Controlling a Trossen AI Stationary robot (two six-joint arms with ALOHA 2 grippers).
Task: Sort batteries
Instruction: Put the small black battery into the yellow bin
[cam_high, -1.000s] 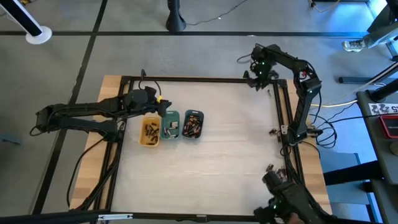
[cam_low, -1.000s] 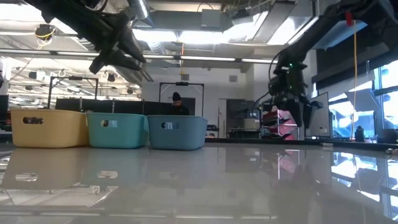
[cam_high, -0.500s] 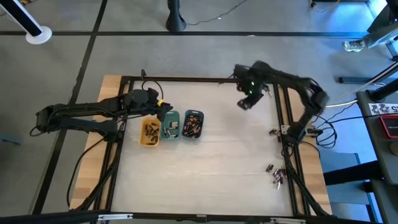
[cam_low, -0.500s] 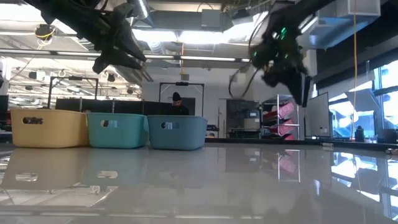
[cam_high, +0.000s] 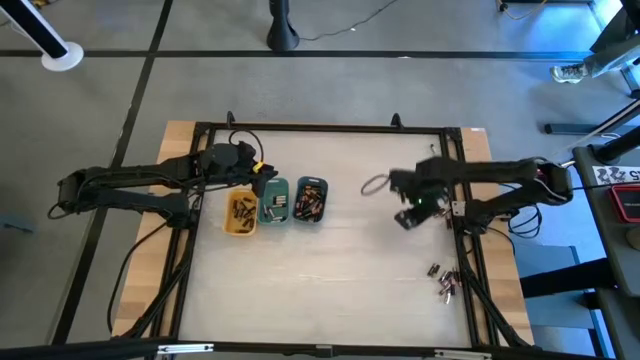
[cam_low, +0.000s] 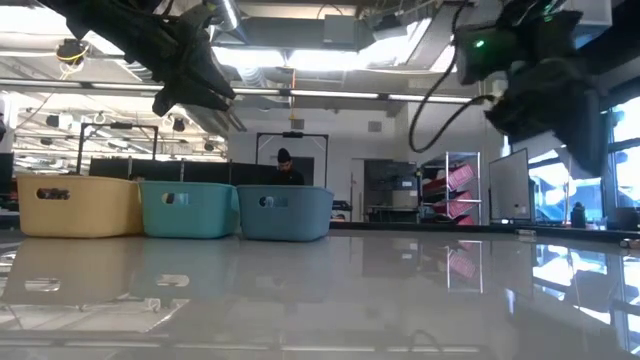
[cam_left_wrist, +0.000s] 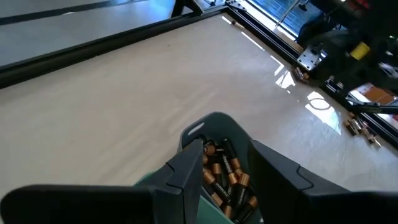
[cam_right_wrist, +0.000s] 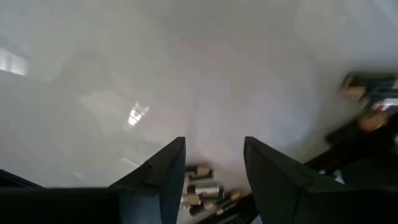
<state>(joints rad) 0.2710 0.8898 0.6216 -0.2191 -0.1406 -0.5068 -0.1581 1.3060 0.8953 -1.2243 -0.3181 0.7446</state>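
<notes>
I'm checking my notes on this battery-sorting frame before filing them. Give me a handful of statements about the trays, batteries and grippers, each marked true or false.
1. Three small oblong trays sit side by side: yellow tray, green tray, grey-blue tray. True.
2. The grey-blue tray is empty. False: it holds copper-toned and dark batteries.
3. The left gripper hangs above the trays with open, empty fingers. True.
4. The right gripper rests inside the yellow tray. False: it is over bare tabletop, well right of the trays.
5. A few loose batteries lie near the table's right edge. True.
6. The right gripper carries a battery. False: nothing sits between its open fingers.
</notes>
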